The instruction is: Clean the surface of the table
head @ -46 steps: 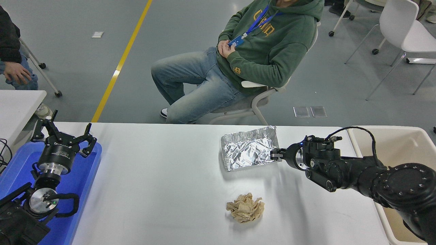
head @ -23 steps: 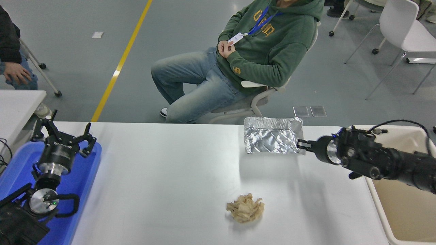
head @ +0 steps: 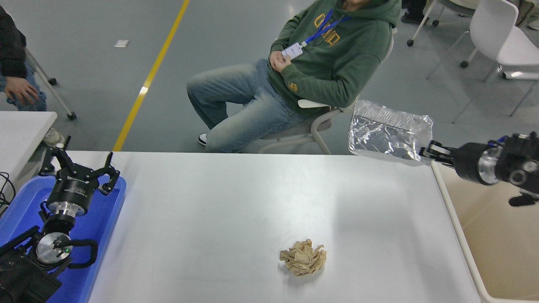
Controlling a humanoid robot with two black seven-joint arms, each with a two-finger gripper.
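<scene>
Overhead, one foil bag [head: 389, 135]; below, one paper wad [head: 303, 257]

The left arm [head: 38, 248] is black, built from round segments, with a shiny silver disc that carries a small green light and a silver ring under the wrist; its claw [head: 80, 168] has thin black angular fingers. The right arm [head: 501, 166] is also black, with a polished silver ring, a small blue light on top, and a narrow claw [head: 429, 150] with black tips
</scene>
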